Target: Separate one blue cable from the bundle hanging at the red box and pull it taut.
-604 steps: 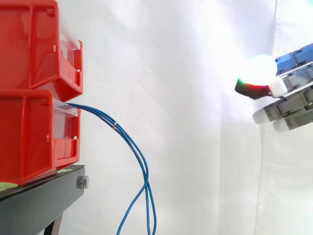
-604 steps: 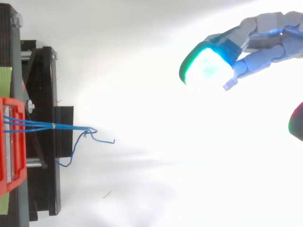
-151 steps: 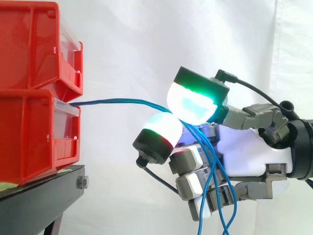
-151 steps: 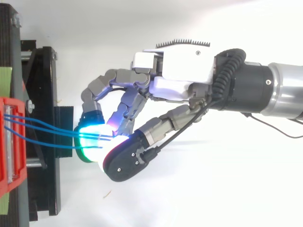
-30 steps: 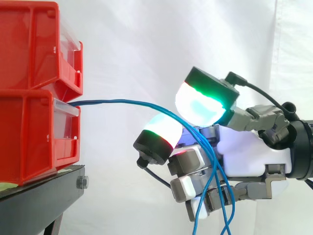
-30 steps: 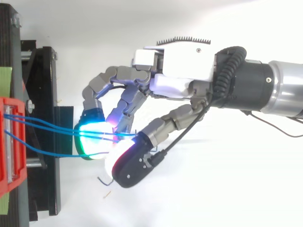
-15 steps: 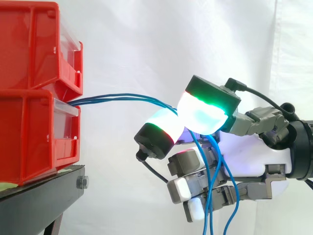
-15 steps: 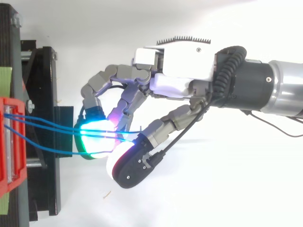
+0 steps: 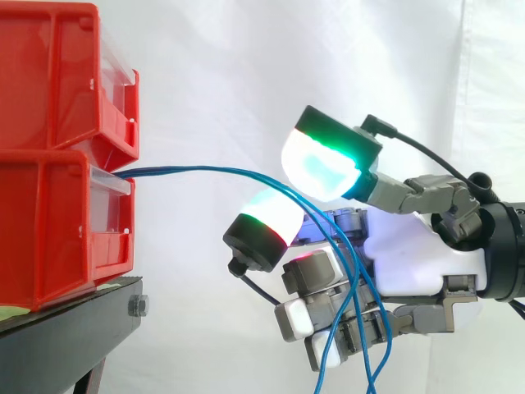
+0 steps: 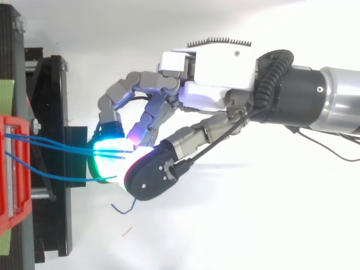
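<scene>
The blue cables (image 9: 205, 171) leave the front of the lower red box (image 9: 57, 230) and run nearly level to the right, straight into the robot hand (image 9: 410, 263), then hang down over its curled fingers (image 9: 308, 271). The robot hand is closed round them, thumb above and fingers below. From above, two strands enter between the glowing pads (image 10: 107, 163) together, while a third strand (image 10: 56, 176) lies apart beside them. Tightening, I judge, means drawing rightward, directly away from the box, along the cables' own line.

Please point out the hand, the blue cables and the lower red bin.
hand (image 10: 216, 67): top view, white palm housing.
cables (image 9: 205, 170): side view, level stretch.
lower bin (image 9: 49, 230): side view, side wall.
</scene>
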Robot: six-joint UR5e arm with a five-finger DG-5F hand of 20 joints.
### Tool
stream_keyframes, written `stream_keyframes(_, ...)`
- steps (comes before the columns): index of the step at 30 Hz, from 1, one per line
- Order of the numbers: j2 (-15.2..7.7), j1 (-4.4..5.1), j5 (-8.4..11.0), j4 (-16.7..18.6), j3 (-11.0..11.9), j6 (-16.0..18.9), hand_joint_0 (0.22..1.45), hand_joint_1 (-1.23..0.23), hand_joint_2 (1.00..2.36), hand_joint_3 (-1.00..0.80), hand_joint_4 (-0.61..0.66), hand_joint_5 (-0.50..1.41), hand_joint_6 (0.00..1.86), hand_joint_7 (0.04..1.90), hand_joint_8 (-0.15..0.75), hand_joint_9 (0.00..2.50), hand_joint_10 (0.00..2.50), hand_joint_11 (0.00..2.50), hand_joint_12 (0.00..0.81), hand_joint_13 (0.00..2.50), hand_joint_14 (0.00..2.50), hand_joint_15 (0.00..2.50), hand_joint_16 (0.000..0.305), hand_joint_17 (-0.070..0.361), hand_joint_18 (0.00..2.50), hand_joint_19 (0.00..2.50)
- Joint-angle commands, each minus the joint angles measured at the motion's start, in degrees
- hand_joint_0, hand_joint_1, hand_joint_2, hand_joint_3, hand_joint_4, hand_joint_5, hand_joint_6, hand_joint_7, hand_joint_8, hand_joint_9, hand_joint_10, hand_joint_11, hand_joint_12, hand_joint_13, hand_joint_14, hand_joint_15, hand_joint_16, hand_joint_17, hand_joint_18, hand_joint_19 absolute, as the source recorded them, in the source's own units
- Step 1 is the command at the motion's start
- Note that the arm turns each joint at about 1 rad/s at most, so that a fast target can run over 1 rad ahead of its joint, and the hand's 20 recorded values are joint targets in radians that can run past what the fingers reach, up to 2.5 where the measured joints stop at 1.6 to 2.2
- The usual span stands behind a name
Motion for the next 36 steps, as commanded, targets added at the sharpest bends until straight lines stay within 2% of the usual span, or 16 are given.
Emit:
stream_keyframes(1, 0.0, 0.03, -0.02, 0.0, -0.01, -0.24, 0.69, -0.8, 1.0, -0.5, -0.09, -0.17, 0.88, 1.1, 0.297, 1.07, 0.02, 1.1, 0.35, 0.88, 0.02, 0.61, 0.043, 0.096, 0.86, 0.58)
stream_keyframes(5, 0.0, -0.06, -0.02, 0.0, -0.01, -0.42, 0.75, -0.9, 1.0, -0.47, -0.09, -0.19, 0.9, 1.15, 0.294, 1.06, 0.02, 1.09, 0.352, 0.89, 0.02, 0.61, 0.043, 0.096, 0.88, 0.55)
stream_keyframes(9, 0.0, -0.06, 0.24, 0.0, 0.08, -0.51, 0.78, -0.94, 1.0, -0.5, -0.01, -0.19, 0.91, 1.05, 0.287, 1.06, 0.02, 1.08, 0.354, 0.9, 0.02, 0.61, 0.043, 0.096, 0.9, 0.54)
stream_keyframes(16, 0.0, 0.03, 0.07, 0.0, -0.01, -0.42, 0.68, -0.99, 1.0, -0.5, 0.03, -0.19, 0.91, 1.06, 0.287, 1.04, 0.02, 1.11, 0.352, 0.89, 0.02, 0.61, 0.043, 0.097, 0.9, 0.53)
stream_keyframes(17, 0.0, -0.06, 0.07, 0.0, -0.01, -0.42, 0.59, -1.0, 1.0, -0.5, 0.0, -0.19, 0.91, 1.04, 0.278, 1.04, 0.02, 1.11, 0.35, 0.89, 0.02, 0.63, 0.044, 0.1, 0.89, 0.55)
stream_keyframes(19, 0.0, -0.06, -0.02, 0.0, -0.01, -0.42, 0.5, -0.95, 1.0, -0.5, -0.03, -0.18, 0.89, 0.97, 0.278, 1.07, 0.02, 1.11, 0.362, 0.89, 0.02, 0.63, 0.048, 0.107, 0.9, 0.57)
stream_keyframes(21, 0.0, -0.06, -0.02, 0.0, -0.01, -0.42, 0.46, -0.74, 1.0, -0.5, -0.06, -0.15, 0.84, 1.03, 0.262, 1.11, 0.02, 1.04, 0.373, 0.91, 0.02, 0.62, 0.05, 0.112, 0.92, 0.58)
stream_keyframes(23, 0.0, -0.06, -0.02, 0.0, -0.01, -0.42, 0.51, -0.61, 1.0, -0.5, -0.07, -0.12, 0.77, 1.08, 0.236, 1.17, 0.02, 0.99, 0.355, 0.92, 0.02, 0.63, 0.046, 0.103, 0.9, 0.62)
stream_keyframes(24, 0.0, -0.06, -0.02, 0.0, -0.01, -0.42, 0.52, -0.58, 1.0, -0.5, -0.07, -0.11, 0.75, 1.13, 0.229, 1.17, 0.02, 1.0, 0.35, 0.92, 0.02, 0.63, 0.045, 0.101, 0.88, 0.63)
stream_keyframes(25, 0.0, -0.06, 0.15, 0.0, -0.01, -0.42, 0.59, -0.59, 1.0, -0.5, -0.08, -0.11, 0.74, 1.14, 0.214, 1.17, 0.02, 1.0, 0.339, 0.91, 0.02, 0.64, 0.042, 0.095, 0.86, 0.65)
stream_keyframes(26, 0.0, -0.06, 0.15, 0.0, -0.01, -0.51, 0.61, -0.65, 1.0, -0.5, -0.05, -0.1, 0.74, 1.15, 0.238, 1.16, 0.02, 0.99, 0.343, 0.91, 0.02, 0.65, 0.042, 0.095, 0.85, 0.66)
stream_keyframes(32, 0.0, -0.06, -0.02, 0.0, 0.08, -0.51, 0.59, -0.73, 1.01, -0.27, 0.02, -0.14, 0.82, 1.07, 0.303, 1.1, 0.02, 0.99, 0.395, 0.91, 0.02, 0.63, 0.051, 0.116, 0.91, 0.61)
stream_keyframes(36, 0.0, 0.2, -0.02, 0.0, -0.01, -0.42, 0.6, -0.78, 1.01, -0.21, 0.04, -0.16, 0.85, 1.08, 0.319, 1.08, 0.02, 1.02, 0.396, 0.9, 0.02, 0.63, 0.052, 0.117, 0.91, 0.6)
